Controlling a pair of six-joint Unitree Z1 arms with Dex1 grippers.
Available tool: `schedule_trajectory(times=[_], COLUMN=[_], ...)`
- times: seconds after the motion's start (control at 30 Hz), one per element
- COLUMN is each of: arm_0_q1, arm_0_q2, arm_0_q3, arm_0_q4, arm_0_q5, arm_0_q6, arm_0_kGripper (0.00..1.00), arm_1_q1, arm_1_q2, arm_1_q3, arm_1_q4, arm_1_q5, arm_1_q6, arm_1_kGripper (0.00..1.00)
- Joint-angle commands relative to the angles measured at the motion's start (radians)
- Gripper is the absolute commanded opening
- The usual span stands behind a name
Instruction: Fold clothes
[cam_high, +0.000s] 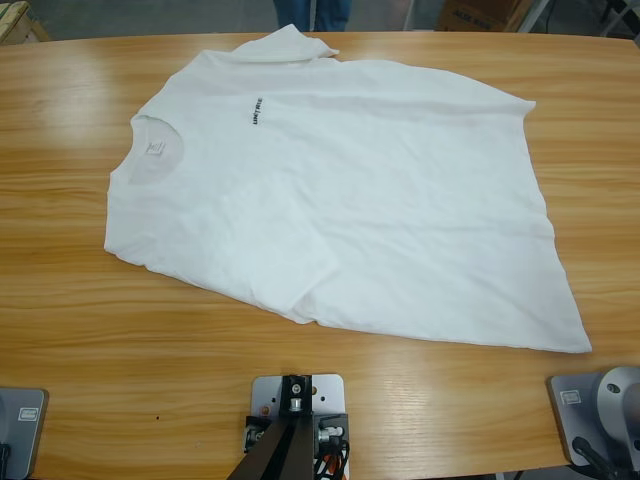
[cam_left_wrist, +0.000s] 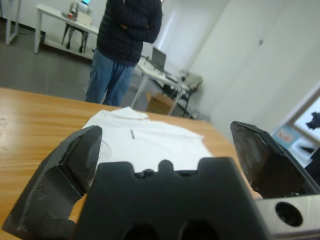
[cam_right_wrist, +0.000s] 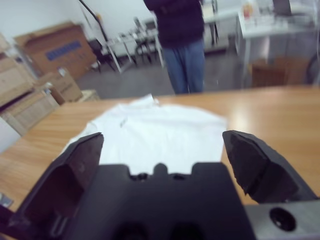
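The T-shirt (cam_high: 340, 200) lies face up and unfolded across the table (cam_high: 80, 340), collar to the left. Both the left claw (cam_left_wrist: 167, 145) and right claw (cam_right_wrist: 162, 150) gape wide, empty, well back. Judged best: grip the near hem and sleeve edges together, then lift evenly.

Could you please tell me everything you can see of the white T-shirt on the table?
The T-shirt is plain white, looks like soft cotton, with short sleeves, a round neck holding a small label and a small dark chest print. It lies flat, front up and unfolded, slanted across the wooden table, neck toward the left, slightly wrinkled, far sleeve partly folded. Neither pincer touches it.
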Motion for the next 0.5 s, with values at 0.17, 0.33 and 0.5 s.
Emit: schedule_trajectory(times=[0.17,0.33,0.5], arm_0_q1=[-0.001,-0.001,-0.014], arm_0_q2=[0.633,0.745,0.731], arm_0_q3=[0.116,0.072,0.027], arm_0_q4=[0.072,0.087,0.169], arm_0_q5=[-0.077,0.002,0.162], arm_0_q6=[0.135,0.134,0.087], arm_0_kGripper=[1.0,1.0,1.0], arm_1_q1=[0.015,0.096,0.118], arm_1_q2=[0.688,0.999,0.972], arm_1_q3=[-0.006,-0.115,-0.132], arm_1_q4=[0.059,0.275,0.314], arm_1_q5=[0.073,-0.233,-0.235], arm_1_q6=[0.109,0.078,-0.014], arm_1_kGripper=[1.0,1.0,1.0])
